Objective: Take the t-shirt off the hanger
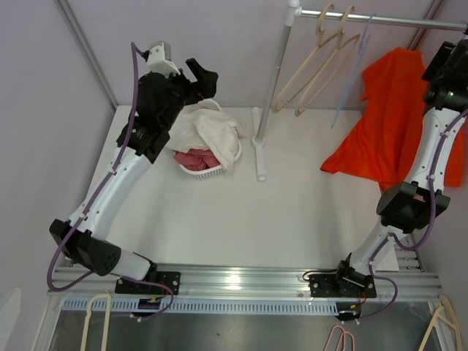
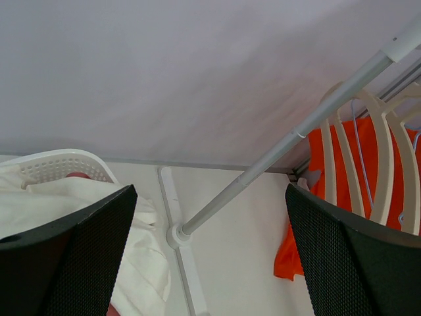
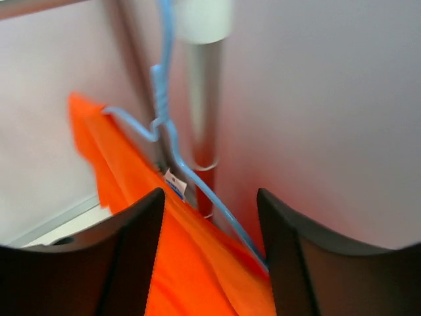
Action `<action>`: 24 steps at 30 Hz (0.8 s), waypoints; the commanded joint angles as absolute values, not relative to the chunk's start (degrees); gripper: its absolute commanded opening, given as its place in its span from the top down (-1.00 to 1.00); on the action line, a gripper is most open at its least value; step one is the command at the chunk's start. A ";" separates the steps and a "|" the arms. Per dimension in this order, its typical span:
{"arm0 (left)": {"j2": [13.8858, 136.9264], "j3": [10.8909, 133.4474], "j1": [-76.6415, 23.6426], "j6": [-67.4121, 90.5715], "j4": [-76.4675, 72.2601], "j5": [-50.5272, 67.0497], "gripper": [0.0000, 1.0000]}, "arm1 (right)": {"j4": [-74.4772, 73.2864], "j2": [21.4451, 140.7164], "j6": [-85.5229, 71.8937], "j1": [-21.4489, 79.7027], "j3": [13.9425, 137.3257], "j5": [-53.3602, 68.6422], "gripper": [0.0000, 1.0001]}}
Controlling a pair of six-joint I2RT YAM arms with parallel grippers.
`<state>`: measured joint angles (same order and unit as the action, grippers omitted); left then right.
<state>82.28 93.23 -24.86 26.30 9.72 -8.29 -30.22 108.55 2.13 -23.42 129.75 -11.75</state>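
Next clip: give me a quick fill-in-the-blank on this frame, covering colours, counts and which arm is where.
The t-shirt hanging from the rail is ___ in colour. It hangs on a thin ___ hanger. To its left, ___ empty cream hangers hang on the same rail. The open gripper near the basket belongs to the ___ arm.
Missing words: orange; blue; two; left.
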 commanded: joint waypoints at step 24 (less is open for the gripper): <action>81.65 95.89 -28.39 21.89 9.41 -10.63 -0.99 | -31.29 107.40 -1.23 -23.29 135.18 -2.54 -0.08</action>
